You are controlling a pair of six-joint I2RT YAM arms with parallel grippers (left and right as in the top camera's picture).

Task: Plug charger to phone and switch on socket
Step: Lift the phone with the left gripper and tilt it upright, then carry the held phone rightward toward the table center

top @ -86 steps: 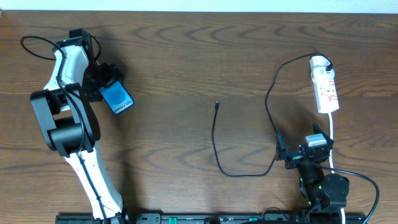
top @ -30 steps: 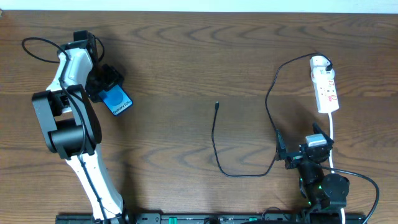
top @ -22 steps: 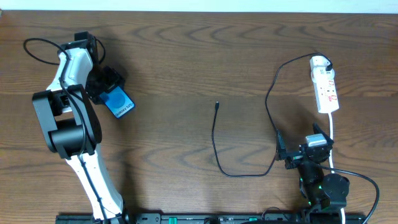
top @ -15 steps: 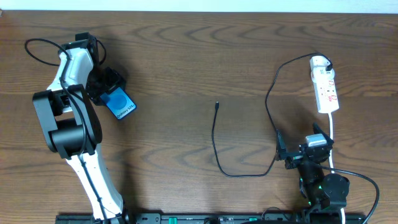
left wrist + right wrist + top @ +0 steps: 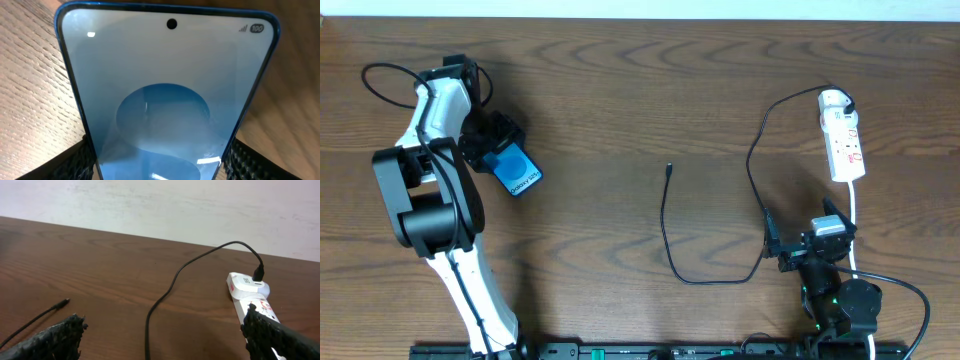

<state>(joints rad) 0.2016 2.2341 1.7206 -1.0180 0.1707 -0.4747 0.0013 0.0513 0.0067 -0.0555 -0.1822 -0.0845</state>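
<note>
The phone (image 5: 519,173) is on the left side of the brown wooden worktop (image 5: 620,90), turned at a slant with its blue screen facing up. The view from above shows it small, with the left claw (image 5: 492,143) at its upper end. The left wrist view shows it very close: a pale blue screen (image 5: 167,100) with a darker blue oval, a little black camera dot near the top, and a tiny "100" in one corner. One black finger (image 5: 70,162) shows on each side of the phone at the bottom of that view. The left claw is pinching the phone by its two long edges. I cannot tell if the phone touches the worktop.

The charger (image 5: 665,235) lies well apart from the phone, in the middle of the worktop. Its small black tip (image 5: 669,170) rests alone on the wood. The thin black cable bends down, curves right, then climbs up to the white plug head (image 5: 833,100). The plug head sits in the top end of the socket (image 5: 846,147), a white strip with red marks on the right side.

The right wrist view shows the plug head (image 5: 248,286) from low down, with the cable going into its top, and a pale wall behind.

The right claw (image 5: 803,243) is near the bottom right, just beside the cable. Its fingers (image 5: 55,340) are spread wide and hold nothing.
</note>
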